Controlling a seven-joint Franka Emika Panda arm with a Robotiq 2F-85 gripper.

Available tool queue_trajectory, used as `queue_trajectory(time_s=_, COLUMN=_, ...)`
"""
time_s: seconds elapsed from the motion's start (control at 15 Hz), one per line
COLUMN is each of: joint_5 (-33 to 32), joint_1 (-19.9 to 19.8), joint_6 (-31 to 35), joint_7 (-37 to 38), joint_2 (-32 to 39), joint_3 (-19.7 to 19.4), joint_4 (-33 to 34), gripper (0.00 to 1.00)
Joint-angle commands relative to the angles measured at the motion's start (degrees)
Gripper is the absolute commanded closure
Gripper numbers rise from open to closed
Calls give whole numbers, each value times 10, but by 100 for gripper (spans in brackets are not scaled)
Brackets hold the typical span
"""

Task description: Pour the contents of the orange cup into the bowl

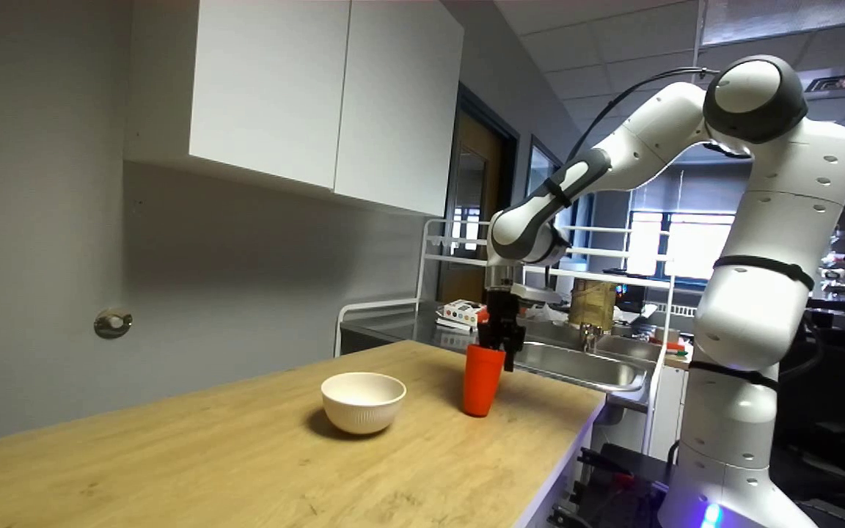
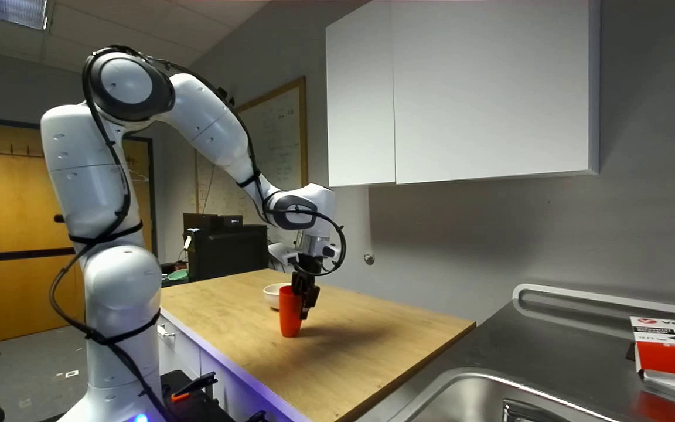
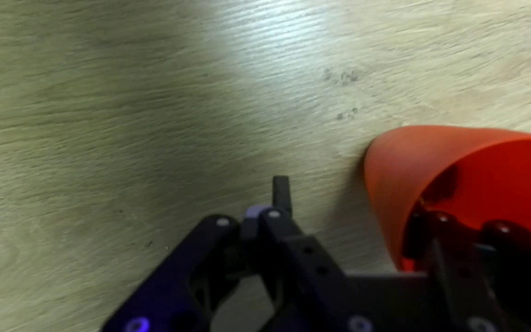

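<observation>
– Where does the orange cup [image 1: 483,381] stand?
– In an exterior view it stands upright on the wooden counter [image 1: 195,469], closer to the short edge by the steel sink [image 1: 576,367] than the white bowl [image 1: 361,419] is. The bowl, faintly ribbed, sits apart from it, between the wall edge and the front edge
– And the gripper [image 1: 498,357]?
– Pointing down at the cup's rim, at the end of the white arm [image 1: 749,312]. A pale cabinet [image 1: 268,88] hangs above the wall edge
– What else does an exterior view give? I see a red-and-white box [image 2: 671,351]
– Yes, on the dark worktop [image 2: 560,343] past the wood's sink edge. From there the cup is in front of the bowl and covers some of it, with the bowl nearer the far short edge. A framed whiteboard [image 2: 282,140] shows behind the arm
– Is the gripper holding the cup, going by the wrist view?
– The jaws are spread well apart. One finger [image 3: 460,253] reaches into the mouth, the other hangs outside over the wood, so the cup's wall comes between them. Whether the inner one touches that wall, I can't tell
– And inside the cup?
– Can't make it out; the gripper covers part of the opening
</observation>
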Motion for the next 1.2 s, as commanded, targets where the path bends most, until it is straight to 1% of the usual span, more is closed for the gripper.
queue_trajectory(time_s=0.0, joint_5=3, joint_1=-1, joint_6=-5, joint_7=3, joint_2=3, joint_3=2, joint_4=13, gripper=75)
queue_trajectory(time_s=0.07, joint_5=2, joint_1=0, joint_6=-6, joint_7=5, joint_2=2, joint_3=4, joint_4=13, gripper=82)
queue_trajectory(time_s=0.13, joint_5=1, joint_1=1, joint_6=-6, joint_7=7, joint_2=-1, joint_3=6, joint_4=12, gripper=91)
queue_trajectory(time_s=0.2, joint_5=1, joint_1=3, joint_6=-7, joint_7=8, joint_2=-4, joint_3=7, joint_4=12, gripper=97)
queue_trajectory(time_s=0.27, joint_5=0, joint_1=4, joint_6=-7, joint_7=10, joint_2=-7, joint_3=10, joint_4=10, gripper=100)
queue_trajectory(time_s=0.4, joint_5=-15, joint_1=7, joint_6=-4, joint_7=25, joint_2=-20, joint_3=21, joint_4=6, gripper=100)
queue_trajectory(time_s=0.47, joint_5=-27, joint_1=8, joint_6=-2, joint_7=41, joint_2=-28, joint_3=30, joint_4=3, gripper=98)
queue_trajectory(time_s=0.73, joint_5=-102, joint_1=5, joint_6=3, joint_7=161, joint_2=-57, joint_3=74, joint_4=1, gripper=99)
queue_trajectory(time_s=0.87, joint_5=-139, joint_1=5, joint_6=-8, joint_7=227, joint_2=-62, joint_3=99, joint_4=12, gripper=98)
queue_trajectory(time_s=0.93, joint_5=-152, joint_1=7, joint_6=-18, joint_7=248, joint_2=-64, joint_3=109, joint_4=18, gripper=98)
queue_trajectory(time_s=1.0, joint_5=-158, joint_1=10, joint_6=-32, joint_7=263, joint_2=-64, joint_3=119, joint_4=26, gripper=98)
queue_trajectory(time_s=1.13, joint_5=-147, joint_1=24, joint_6=-65, joint_7=275, joint_2=-64, joint_3=135, joint_4=47, gripper=98)
